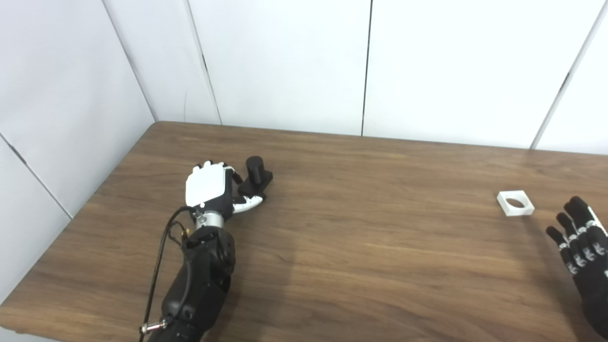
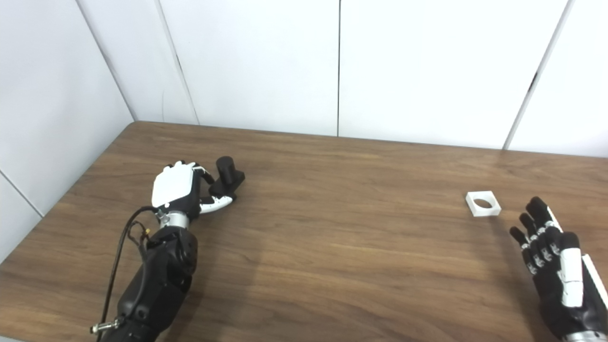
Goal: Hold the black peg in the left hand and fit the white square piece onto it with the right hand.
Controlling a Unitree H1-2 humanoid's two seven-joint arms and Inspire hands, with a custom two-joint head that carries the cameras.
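Note:
The black peg point(image 1: 255, 176), a short cylinder on a square base, stands on the wooden table point(image 1: 361, 247) at the left. My left hand point(image 1: 211, 190) lies right beside it. Its curled fingers point(image 1: 235, 178) are against the base's left side and its thumb point(image 1: 251, 203) lies along the base's near edge. I cannot tell whether they grip it. The white square piece point(image 1: 515, 203) with a round hole lies flat at the right. My right hand point(image 2: 551, 251) is open and empty, a little nearer than the piece and to its right, fingers pointing toward it.
White wall panels point(image 1: 285, 61) stand behind the table and along its left side. The table's left edge runs close to my left arm point(image 1: 199, 280), which carries a loose black cable point(image 1: 159, 256).

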